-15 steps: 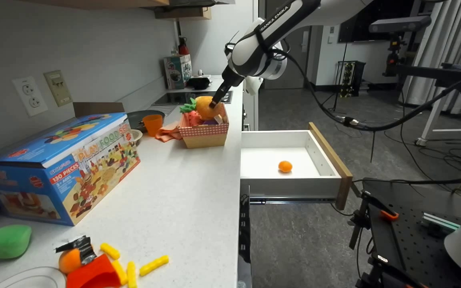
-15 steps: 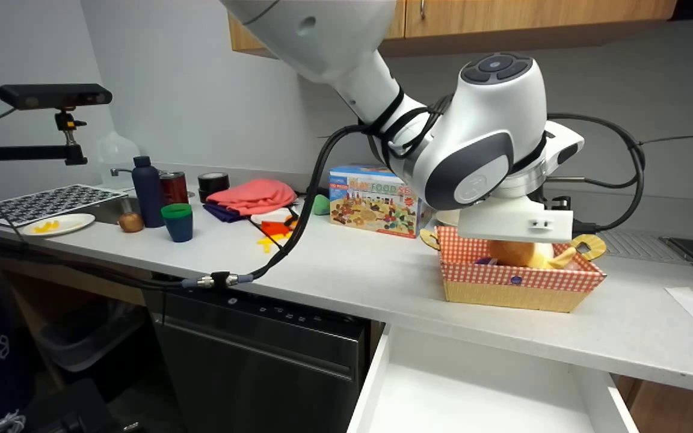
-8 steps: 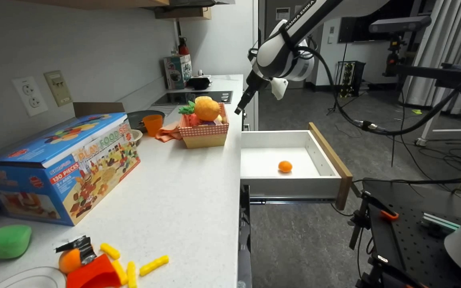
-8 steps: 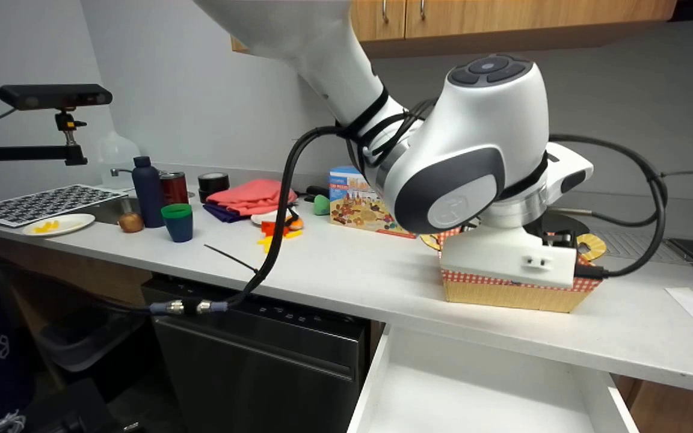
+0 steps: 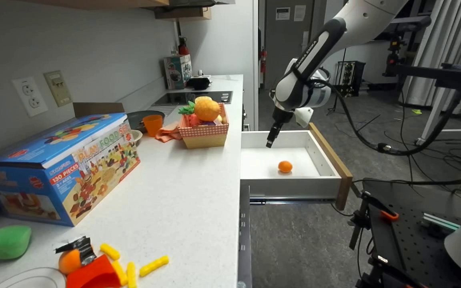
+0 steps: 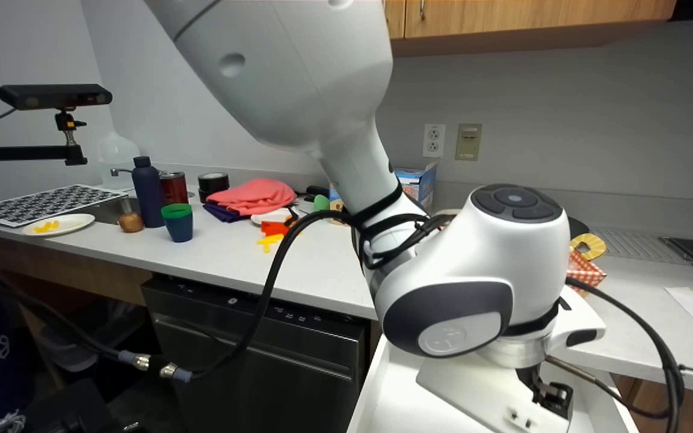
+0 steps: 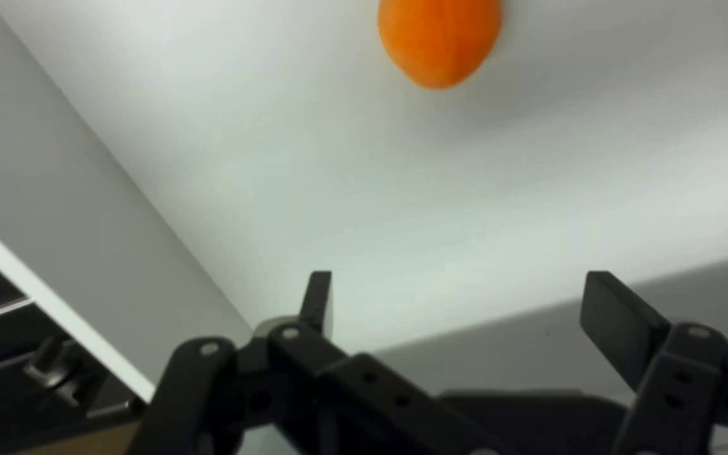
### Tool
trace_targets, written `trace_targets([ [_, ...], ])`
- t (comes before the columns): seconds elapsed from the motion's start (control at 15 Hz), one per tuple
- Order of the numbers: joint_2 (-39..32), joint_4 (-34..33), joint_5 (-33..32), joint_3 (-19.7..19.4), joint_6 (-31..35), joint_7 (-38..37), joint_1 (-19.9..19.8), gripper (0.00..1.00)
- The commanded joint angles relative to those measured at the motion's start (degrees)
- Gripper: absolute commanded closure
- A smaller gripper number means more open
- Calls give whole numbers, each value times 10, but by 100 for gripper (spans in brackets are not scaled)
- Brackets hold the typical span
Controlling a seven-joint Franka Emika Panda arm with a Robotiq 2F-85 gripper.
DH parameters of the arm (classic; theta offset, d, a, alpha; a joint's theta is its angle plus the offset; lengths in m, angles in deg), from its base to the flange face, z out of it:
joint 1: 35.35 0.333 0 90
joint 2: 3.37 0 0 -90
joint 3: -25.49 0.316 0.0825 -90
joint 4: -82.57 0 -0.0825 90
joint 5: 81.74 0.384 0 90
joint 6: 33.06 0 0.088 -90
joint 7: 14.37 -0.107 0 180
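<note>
Now the hand (image 7: 458, 297), spread wide, has swung from basket (image 5: 204, 142) to drawer (image 5: 286, 189), near an orange object (image 5: 285, 166).

Wooden cabinets (image 6: 533, 18) hang on a plain gray wall (image 6: 563, 120).

A white arm with dark-grey panels (image 6: 352, 150) slants down beyond the front edge of the pale counter (image 5: 194, 188), its black two-finger gripper (image 7: 459, 291) tilted, jaws wide apart.
</note>
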Motion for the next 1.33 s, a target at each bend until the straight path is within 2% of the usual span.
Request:
trace_targets([
  [0.0,-44,-34,-22,-47,-56,-28,30,0],
  [0.6,-144,-138,-24,-101,-190,-71,68,0],
  [0.8,-159,-164,-24,-112,-217,-89,78,34],
  [1.07,-153,-175,-27,-122,-233,-105,91,66],
  [1.27,-103,-145,-51,-146,-230,-126,119,87],
])
